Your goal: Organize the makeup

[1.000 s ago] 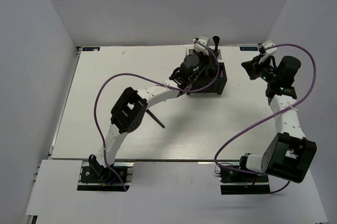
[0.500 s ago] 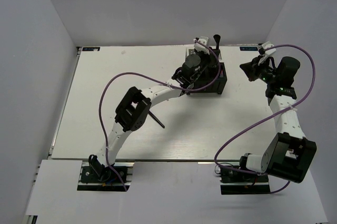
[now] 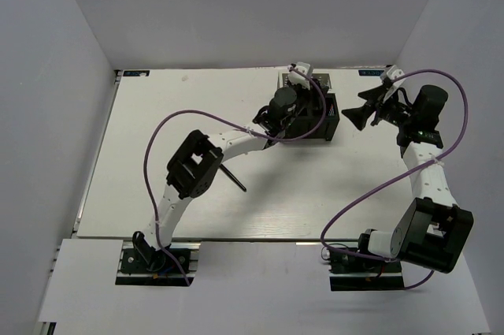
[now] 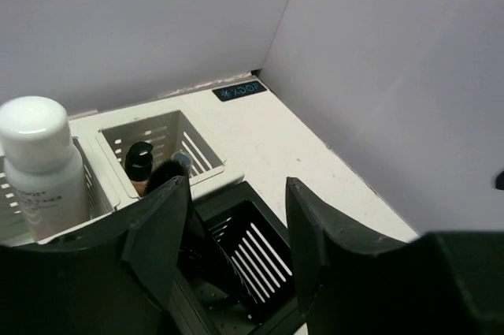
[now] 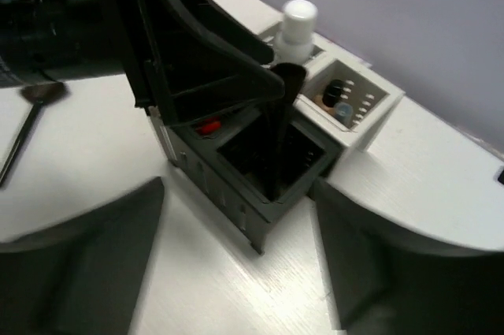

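Right wrist view has the right claw [image 5: 236,225] spread wide and empty, with the black mesh compartment organizer [image 5: 206,163] right ahead of it. A black brush [image 5: 277,126] stands upright in the dark front slot, just below the left claw [image 4: 236,193], whose fingers are parted with nothing between them. The white-capped clear bottle [image 5: 298,24] sits in the pale section off that claw's left finger. So I'd say this brush drop-off is done. One dark long-handled brush [image 3: 234,178] lies loose on the tabletop [image 3: 157,193], well behind the left claw. Next move, probably: lift clear, swing over, then pinch that thin handle low and square.
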`<state>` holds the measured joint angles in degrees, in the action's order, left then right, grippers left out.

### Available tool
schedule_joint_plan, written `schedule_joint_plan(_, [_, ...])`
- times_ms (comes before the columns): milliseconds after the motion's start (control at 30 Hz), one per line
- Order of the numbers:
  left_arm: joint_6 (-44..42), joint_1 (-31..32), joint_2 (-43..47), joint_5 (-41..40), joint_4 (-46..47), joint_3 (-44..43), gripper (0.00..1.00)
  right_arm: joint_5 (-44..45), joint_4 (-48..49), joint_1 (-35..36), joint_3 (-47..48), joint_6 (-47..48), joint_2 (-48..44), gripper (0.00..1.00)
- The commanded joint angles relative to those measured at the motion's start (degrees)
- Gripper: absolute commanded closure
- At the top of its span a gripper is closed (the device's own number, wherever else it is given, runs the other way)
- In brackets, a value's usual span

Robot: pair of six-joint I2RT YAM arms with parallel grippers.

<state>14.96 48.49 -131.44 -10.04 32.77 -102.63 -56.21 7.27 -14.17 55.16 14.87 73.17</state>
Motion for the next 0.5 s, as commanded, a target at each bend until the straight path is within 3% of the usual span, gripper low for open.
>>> schedule_joint_plan(0, [-0.9,0.11,9.96,-0.32,3.95,3.65,0.39,-8.12,1.0,0.2,0.04,3.14,-0.04,0.11])
schedule_joint_plan(67, [-0.99,0.11,15.84,-1.47,6.06,9.42,0.42,-13.98,0.91,0.98,-0.05,5.07,0.57,0.11])
schedule_joint_plan(133, [-0.9,0.11,23.54,-3.4,6.6,14.1,0.55,-16.47,-5.47,2.21,3.0,10.22,2.49,0.11])
schedule_joint_plan(167, [-0.64,0.11,26.29,-4.54,5.9,19.17,0.6,-16.22,-11.6,5.79,5.38,14.87,3.64,0.11])
schedule_joint_plan(200, [-0.03,-0.41,29.28,-7.24,5.03,21.74,0.7,-15.26,-24.28,7.56,7.75,20.05,5.91,0.11])
schedule_joint_plan(233, [0.15,-0.41,35.66,-8.92,3.63,24.29,0.76,-13.68,-28.67,11.32,9.77,24.37,6.98,0.14])
schedule_joint_plan(267, [0.24,-0.41,38.86,-10.77,-0.65,26.84,0.82,-9.32,-30.45,13.45,11.97,26.94,7.95,0.21])
schedule_joint_plan(300, [2.16,-0.41,42.19,-12.7,-3.83,31.39,0.88,-7.1,-30.91,18.34,12.34,26.44,8.65,0.43])
schedule_joint_plan(333, [3.31,-0.41,45.45,-15.42,-7.51,33.53,0.98,-2.9,-29.95,22.66,12.43,25.48,10.05,0.57])
schedule_joint_plan(367, [5.41,-0.41,52.35,-16.92,-14.25,38.68,1.0,-1.2,-29.6,26.88,12.61,23.38,10.94,0.81])
schedule_joint_plan(433, [9.27,-0.41,59.77,-20.96,-20.61,43.89,1.0,2.66,-28.37,32.96,12.96,20.83,13.75,1.0])
schedule_joint_plan(467, [11.56,-0.41,66.77,-22.64,-29.0,46.01,1.0,7.03,-26.19,34.98,13.05,19.24,14.71,1.0])
